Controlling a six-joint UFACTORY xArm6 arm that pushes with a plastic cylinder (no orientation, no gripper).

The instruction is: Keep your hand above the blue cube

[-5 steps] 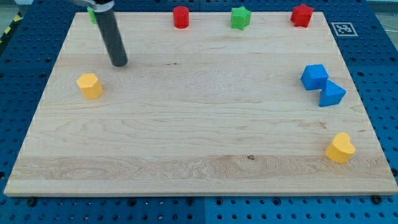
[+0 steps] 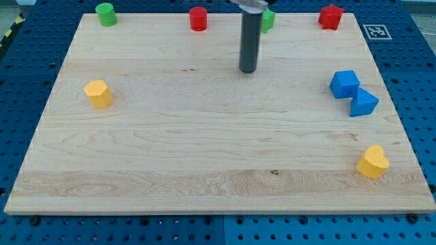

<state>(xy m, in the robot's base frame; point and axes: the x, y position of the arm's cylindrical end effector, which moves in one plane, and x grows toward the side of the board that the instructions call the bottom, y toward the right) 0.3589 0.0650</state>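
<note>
The blue cube [image 2: 345, 84] sits near the board's right edge, touching a blue triangular block [image 2: 364, 103] just below and to its right. My tip [image 2: 248, 70] is on the board at the upper middle, well to the left of the blue cube and slightly above its level. The rod rises straight up from the tip and partly hides a green block [image 2: 268, 19] at the top edge.
Along the top edge stand a green cylinder [image 2: 105, 13], a red cylinder [image 2: 198, 18] and a red block [image 2: 330, 16]. A yellow block [image 2: 99, 93] is at the left, a yellow heart-shaped block [image 2: 372, 162] at the lower right. The wooden board [image 2: 204, 150] lies on a blue pegboard.
My tip has moved far to the right, from near the upper left by the yellow block to the upper middle. The green cylinder is uncovered. No block has moved.
</note>
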